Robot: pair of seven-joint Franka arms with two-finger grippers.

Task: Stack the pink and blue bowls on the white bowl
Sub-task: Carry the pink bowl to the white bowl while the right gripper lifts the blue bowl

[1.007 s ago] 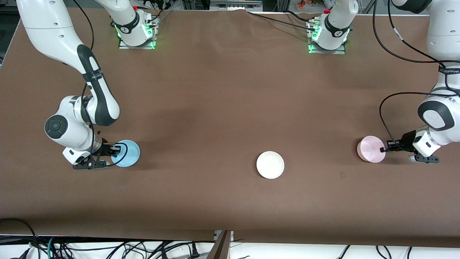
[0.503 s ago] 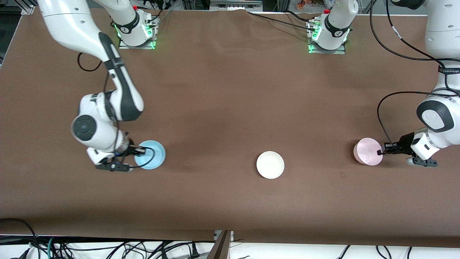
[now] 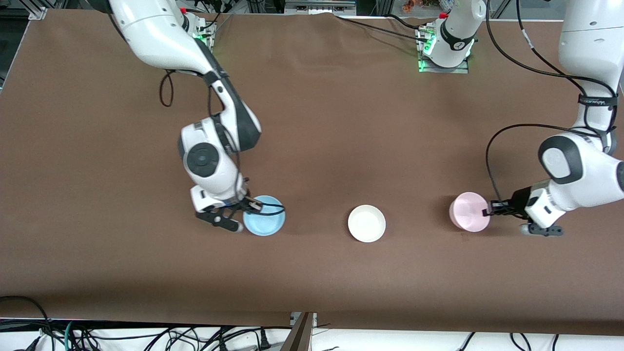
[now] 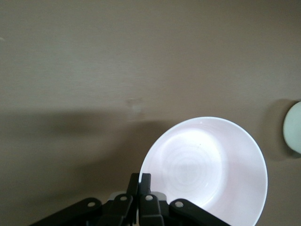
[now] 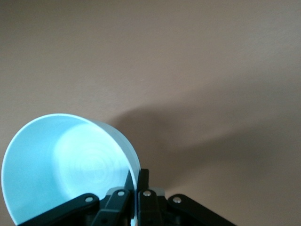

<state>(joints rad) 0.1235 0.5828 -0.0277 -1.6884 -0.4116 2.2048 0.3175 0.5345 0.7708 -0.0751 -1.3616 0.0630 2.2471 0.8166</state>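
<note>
blue bowl (image 3: 263,222) carried much closer to white bowl (image 3: 366,223), pink bowl (image 3: 469,218) seemingly somewhat closer

A plain brown cloth is covering the table (image 3: 312,122), with no pattern on it. The blue bowl (image 3: 264,223) is showing a light sky-blue, plain and smooth inside and out, brighter where light is falling in its hollow (image 5: 70,165). The pink bowl (image 3: 469,218) is looking pale pink, and in the left wrist view (image 4: 207,174) it is washing out almost to white. The white bowl (image 3: 366,223) is showing plain white, unmarked. The arms are wearing glossy white shells with black joints, and the right gripper (image 3: 248,207) and left gripper (image 3: 487,211) are showing black. Green lights are glowing at the arm bases (image 3: 441,53).
</note>
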